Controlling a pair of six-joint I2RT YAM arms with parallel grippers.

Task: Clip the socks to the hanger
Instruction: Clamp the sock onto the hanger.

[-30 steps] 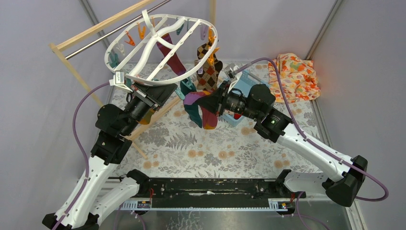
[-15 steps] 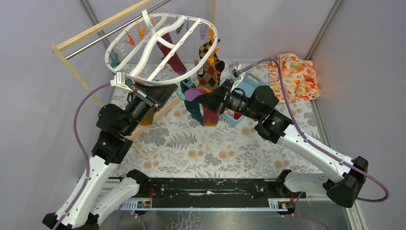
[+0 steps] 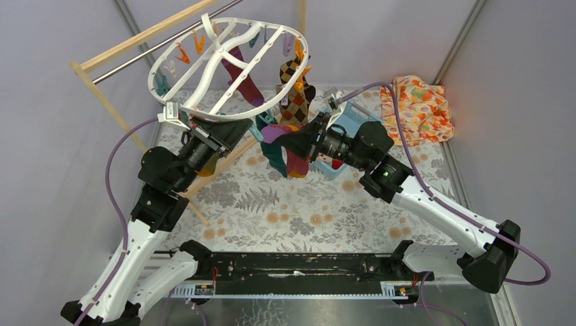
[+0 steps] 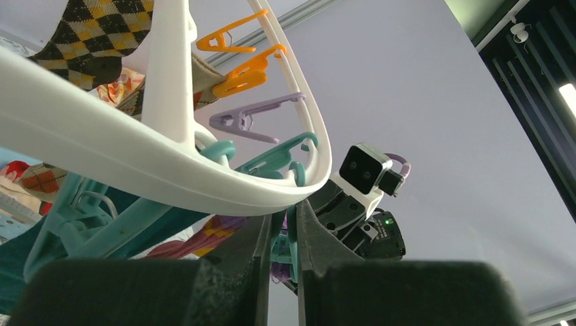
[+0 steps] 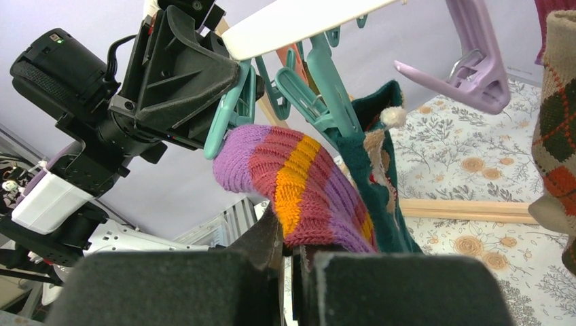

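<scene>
A wooden rack [image 3: 102,100] with a metal rod [image 3: 129,62] stands at the far left of the table [image 3: 299,210], which has a floral-print surface. An orange floral cloth [image 3: 416,109] lies crumpled at the far right. A light blue container [image 3: 351,121] sits near it, partly hidden.

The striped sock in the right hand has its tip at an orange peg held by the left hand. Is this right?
Not quite. The right wrist view shows the peg is teal, not orange: the striped sock in the right hand has its tip at a teal peg held by the left hand.
</scene>
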